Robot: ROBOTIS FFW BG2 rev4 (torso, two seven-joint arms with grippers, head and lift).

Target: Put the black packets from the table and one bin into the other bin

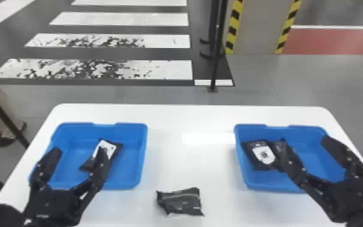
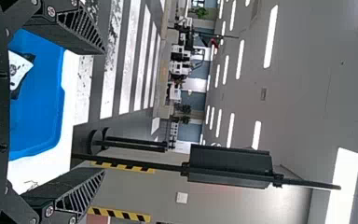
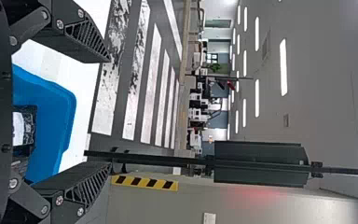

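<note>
Packet (image 1: 181,201) lies on the surface (image 1: 190,169) at six o'clock. The left gripper (image 1: 80,152), spread and unladen, hangs at eight over the left bin (image 1: 144,145), a finger crossing in front of its packet (image 1: 115,147). The right gripper (image 1: 305,143), also parted around nothing, is at four over the right bin (image 1: 239,169), a finger partly blocking its two packets. Past the surface, a pole (image 1: 216,66) stands at one, a striped pillar (image 1: 256,27) behind; crosswalk (image 1: 120,18) at eleven.
</note>
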